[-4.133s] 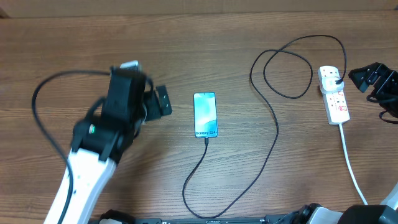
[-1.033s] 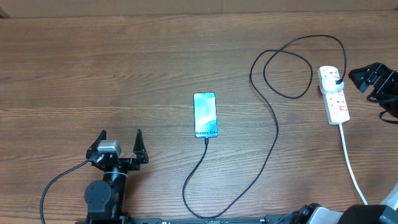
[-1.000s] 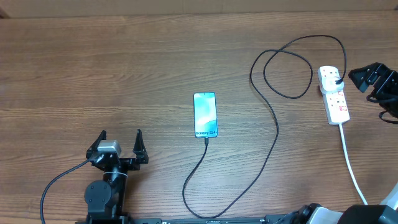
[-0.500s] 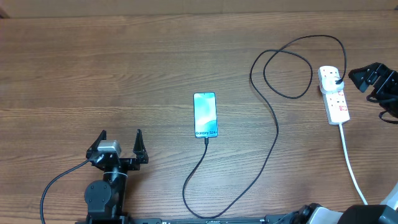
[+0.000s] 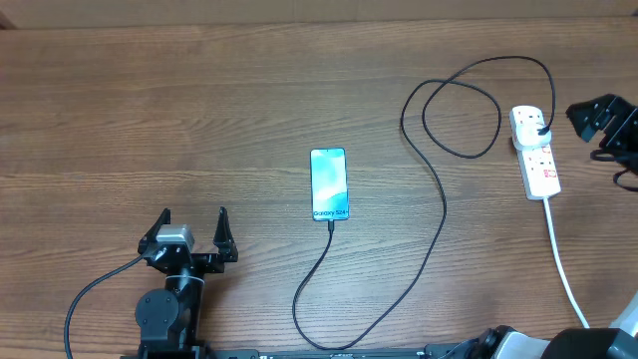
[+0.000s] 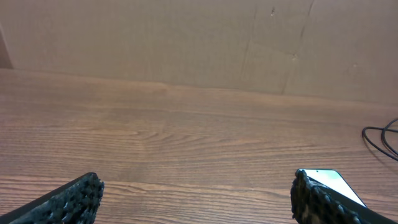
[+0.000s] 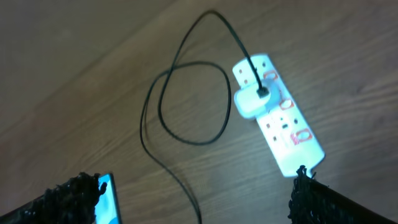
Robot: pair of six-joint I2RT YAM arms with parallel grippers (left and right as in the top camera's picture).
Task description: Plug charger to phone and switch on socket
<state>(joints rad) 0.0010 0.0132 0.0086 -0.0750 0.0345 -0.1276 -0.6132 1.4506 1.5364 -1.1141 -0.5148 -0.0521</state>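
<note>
Comparing views, the right wrist camera showed the charger point(image 5: 445, 214) seated in the socket point(image 7: 280, 124) through a white adapter point(image 7: 247, 102), which the overhead view also showed. The phone point(image 5: 329, 183) lay mid-table, long axis near-to-far, its cabled end pointing near. The socket lay far right on a similar axis, with its white cord point(image 5: 563, 269) trailing near. The left gripper point(image 5: 193, 213), fingers released and spread, stood near-left, with bare table point(image 5: 150, 100) between it and the phone. The right gripper point(image 7: 193, 186), fingers likewise released, hovered right of the socket. A cardboard wall point(image 6: 186, 43) bounded the far edge.
</note>
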